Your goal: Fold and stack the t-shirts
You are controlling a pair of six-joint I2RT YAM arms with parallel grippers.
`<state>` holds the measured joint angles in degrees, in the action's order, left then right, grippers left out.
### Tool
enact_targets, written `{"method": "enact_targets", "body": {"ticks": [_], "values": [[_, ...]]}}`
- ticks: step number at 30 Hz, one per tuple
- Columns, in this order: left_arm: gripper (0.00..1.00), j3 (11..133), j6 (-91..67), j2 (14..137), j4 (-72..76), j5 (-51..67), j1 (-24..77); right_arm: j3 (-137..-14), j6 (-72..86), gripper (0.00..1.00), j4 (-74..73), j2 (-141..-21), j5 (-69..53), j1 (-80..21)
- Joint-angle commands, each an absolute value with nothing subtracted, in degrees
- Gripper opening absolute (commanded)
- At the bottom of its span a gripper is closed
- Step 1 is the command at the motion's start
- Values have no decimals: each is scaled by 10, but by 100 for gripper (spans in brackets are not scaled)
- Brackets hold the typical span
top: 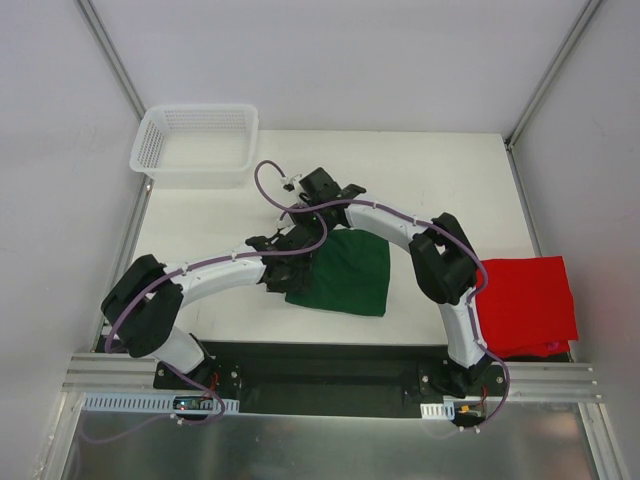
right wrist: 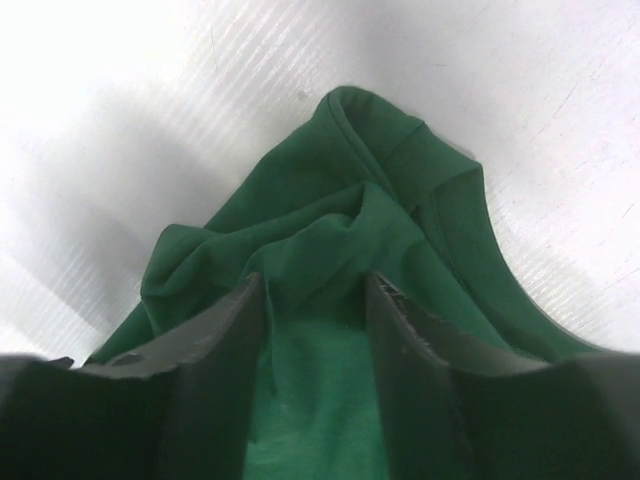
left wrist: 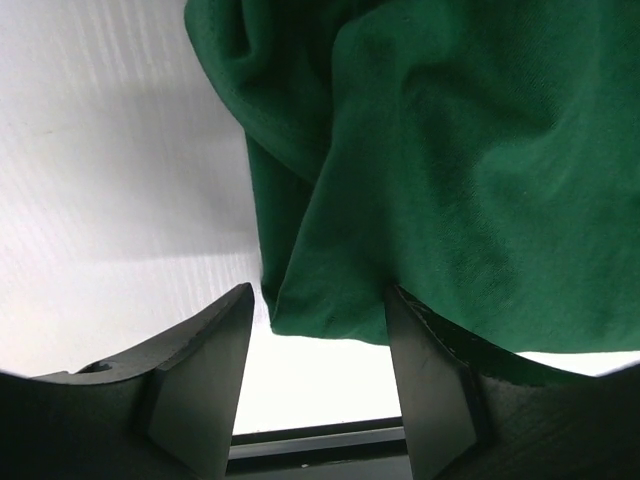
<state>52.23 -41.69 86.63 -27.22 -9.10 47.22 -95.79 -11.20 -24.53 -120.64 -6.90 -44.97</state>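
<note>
The dark green shirt (top: 345, 275) lay rumpled mid-table (top: 440, 180), and the red shirt (top: 525, 300) lay flat at the right edge. The left gripper (left wrist: 318, 295) pinched the green shirt's edge. The right gripper (right wrist: 313, 282) straddled a bunched fold, its grip unclear.

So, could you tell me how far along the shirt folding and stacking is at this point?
Done: the red t-shirt lies as a flat rectangle on the right, apparently folded. In hand: the left gripper and right gripper both straddle bunched edges of the green t-shirt; a firm grip is unclear. Left: finishing that fold and stacking the two, which lie apart.
</note>
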Motion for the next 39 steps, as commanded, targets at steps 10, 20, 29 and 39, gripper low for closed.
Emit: {"method": "enact_targets", "body": {"ticks": [10,20,29,39], "values": [[35,526,-419,878,-258,-80,488,-998,-111,30,-264,-1217,-80,-461],[0,523,-418,877,-258,-81,490,-1000,-112,1,-266,-1223,-76,-461],[0,520,-421,879,-259,-76,497,-1045,-112,1,-279,-1245,-60,-461],[0,514,-424,860,-259,-81,515,-1099,-125,1,-313,-1274,-35,-461]]}}
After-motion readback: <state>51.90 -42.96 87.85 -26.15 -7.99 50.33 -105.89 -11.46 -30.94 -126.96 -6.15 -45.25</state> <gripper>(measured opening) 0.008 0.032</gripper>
